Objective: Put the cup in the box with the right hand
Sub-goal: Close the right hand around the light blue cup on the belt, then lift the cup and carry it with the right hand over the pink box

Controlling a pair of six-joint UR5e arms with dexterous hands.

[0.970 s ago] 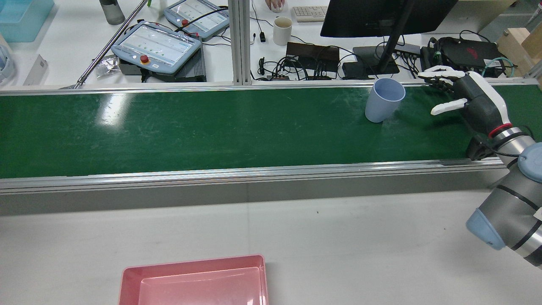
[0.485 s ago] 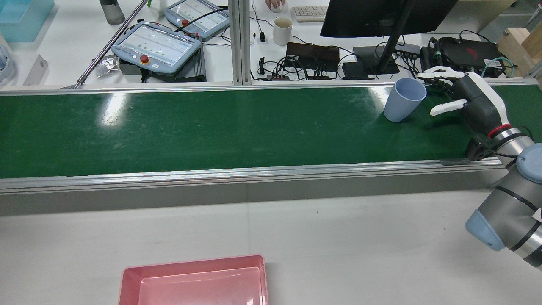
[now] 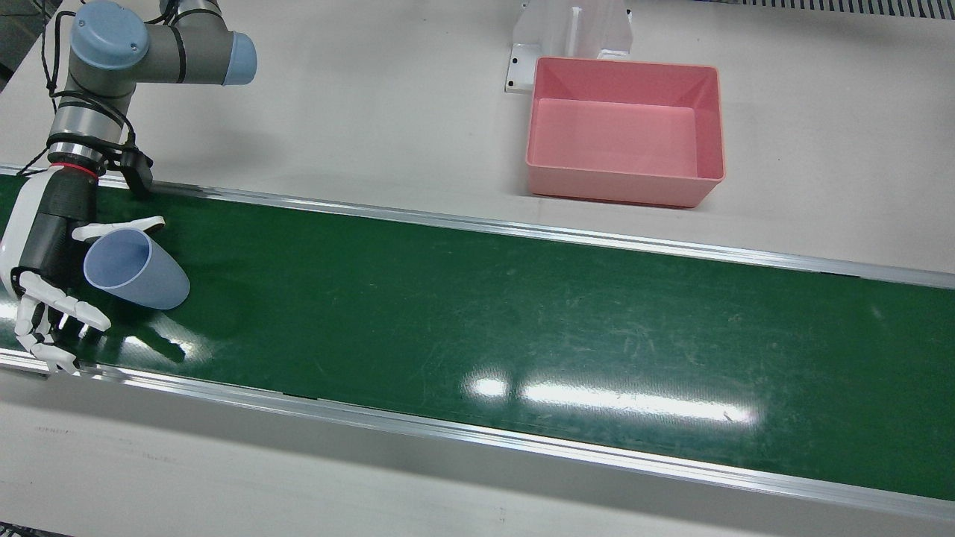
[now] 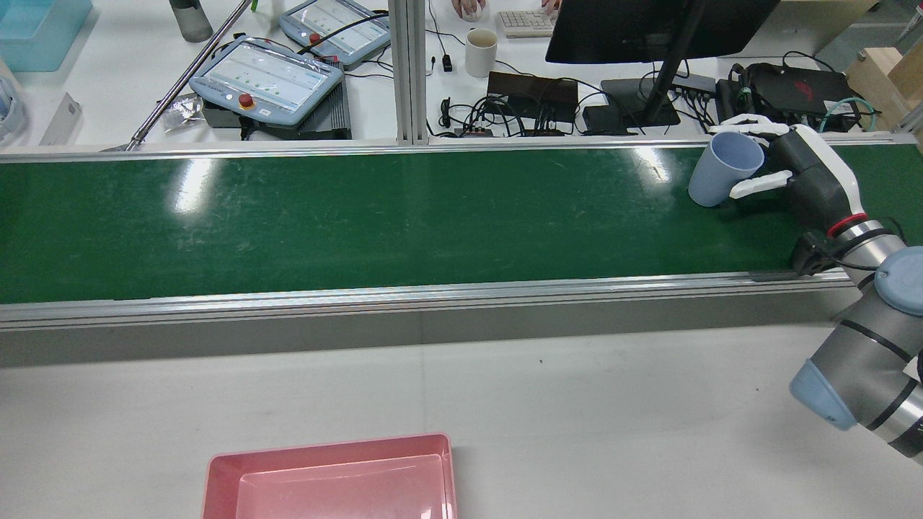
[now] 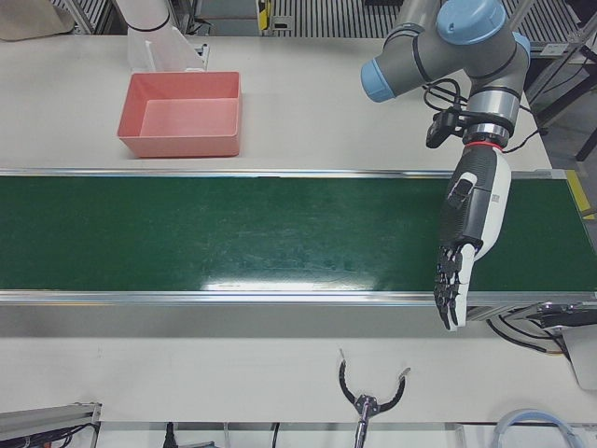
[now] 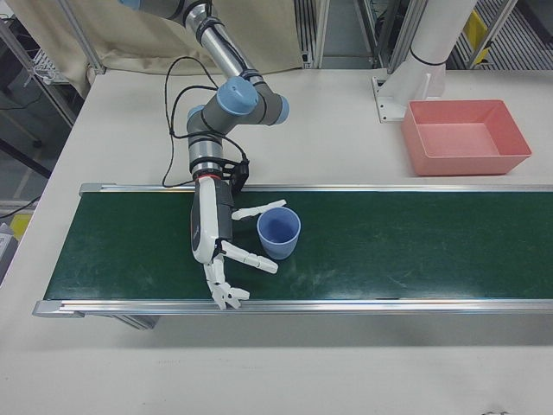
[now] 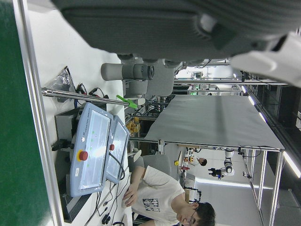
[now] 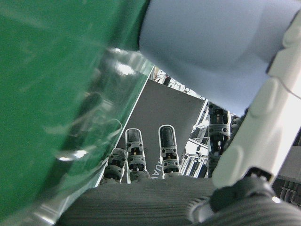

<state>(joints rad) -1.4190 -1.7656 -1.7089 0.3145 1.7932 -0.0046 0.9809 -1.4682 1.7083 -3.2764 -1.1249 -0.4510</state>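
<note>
Box (image 4: 332,479) sits near on the bench, while far right on the green belt (image 4: 360,216) the light, stiff, probably slick cup (image 4: 723,171) stands between the wide-spread right hand (image 4: 775,169) fingers, best gripped mid-wall.

green belt (image 3: 522,313), blue cup (image 3: 138,270), pink box (image 3: 625,130)

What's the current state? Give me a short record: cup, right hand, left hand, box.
cup: pale blue plastic cup, upright on the green conveyor belt, mouth open upward
right hand: right hand open, fingers spread on either side of the cup, not closed on it
left hand: left hand open, hanging over the belt, holding nothing
box: pink plastic box on the white table beside the belt, nothing inside
</note>
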